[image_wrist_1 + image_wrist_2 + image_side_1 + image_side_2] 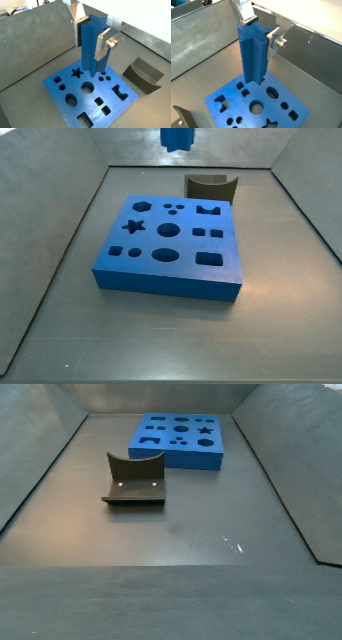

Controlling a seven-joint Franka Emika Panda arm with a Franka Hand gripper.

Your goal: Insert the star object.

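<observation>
With the gripper [94, 31] clamped on the star object [91, 45] high above the blue block [171, 245], insertion into the nine-o'clock star hole [132, 226] remains.

End effector [93, 33] partly cropped in both wrist views; star object [177, 137] cut by frame edge only in one side view.
</observation>
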